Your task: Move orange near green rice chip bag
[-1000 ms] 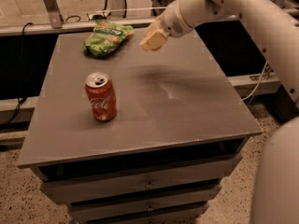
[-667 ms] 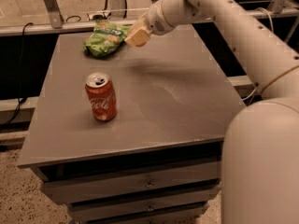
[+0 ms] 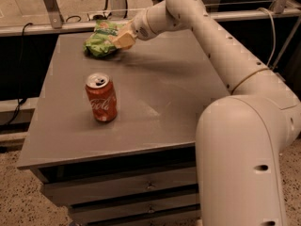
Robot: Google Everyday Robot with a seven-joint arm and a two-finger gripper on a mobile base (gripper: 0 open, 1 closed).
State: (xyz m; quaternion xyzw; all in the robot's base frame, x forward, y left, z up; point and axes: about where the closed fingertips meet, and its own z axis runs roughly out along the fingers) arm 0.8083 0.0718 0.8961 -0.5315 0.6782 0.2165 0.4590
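Observation:
The green rice chip bag [image 3: 99, 41] lies wrinkled at the far left of the grey table [image 3: 178, 98]. My gripper [image 3: 123, 39] hangs low at the bag's right edge, just above the tabletop and touching or nearly touching the bag. The white arm reaches to it from the right across the back of the table. The orange does not show anywhere on the table; it is hidden or out of view.
A red Coca-Cola can [image 3: 101, 98] stands upright on the left middle of the table. Drawers [image 3: 141, 187] sit below the front edge. A rail [image 3: 56, 27] with metal posts and cables runs behind the table.
The gripper has moved left and down, from above the middle back of the table to the right edge of the green bag. The can and the bag have not moved.

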